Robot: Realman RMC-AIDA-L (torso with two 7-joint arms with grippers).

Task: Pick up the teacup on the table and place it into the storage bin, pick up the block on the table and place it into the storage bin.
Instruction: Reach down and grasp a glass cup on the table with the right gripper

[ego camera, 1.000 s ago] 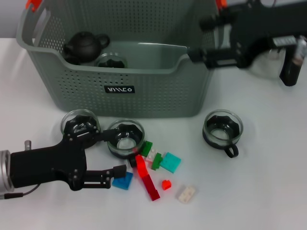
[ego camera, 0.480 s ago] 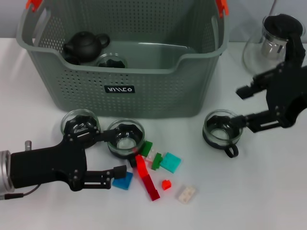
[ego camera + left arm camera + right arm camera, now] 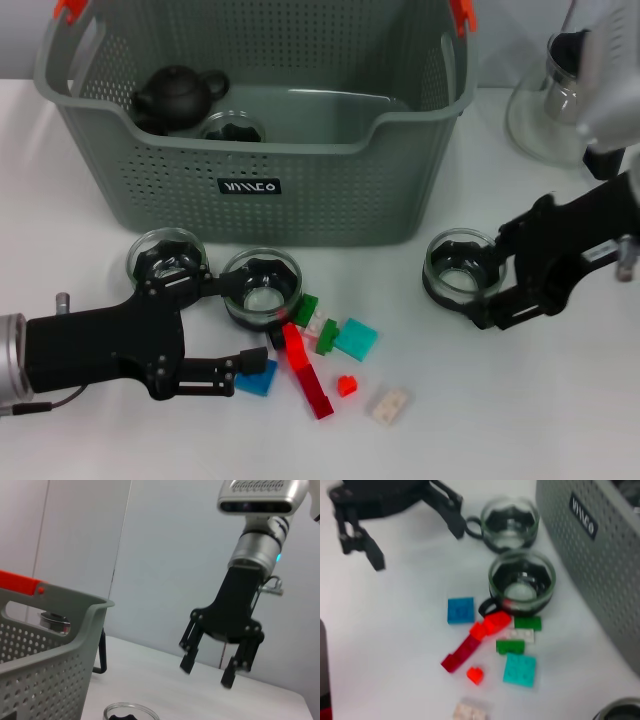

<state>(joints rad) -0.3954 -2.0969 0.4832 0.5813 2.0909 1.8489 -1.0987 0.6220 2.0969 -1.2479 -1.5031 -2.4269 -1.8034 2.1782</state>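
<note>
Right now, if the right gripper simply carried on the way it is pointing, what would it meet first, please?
Most likely the glass teacup: the right gripper, open, points toward it with fingers either side of its rim. Depth is unclear, so it may already be touching.

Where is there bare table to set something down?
Bare table lies in front of the right gripper and right of the white block. It is crowded between the left gripper and the teal block, below the storage bin.

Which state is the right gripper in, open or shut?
Open: the right gripper straddles the lone teacup, fingers spread apart on the table.
</note>
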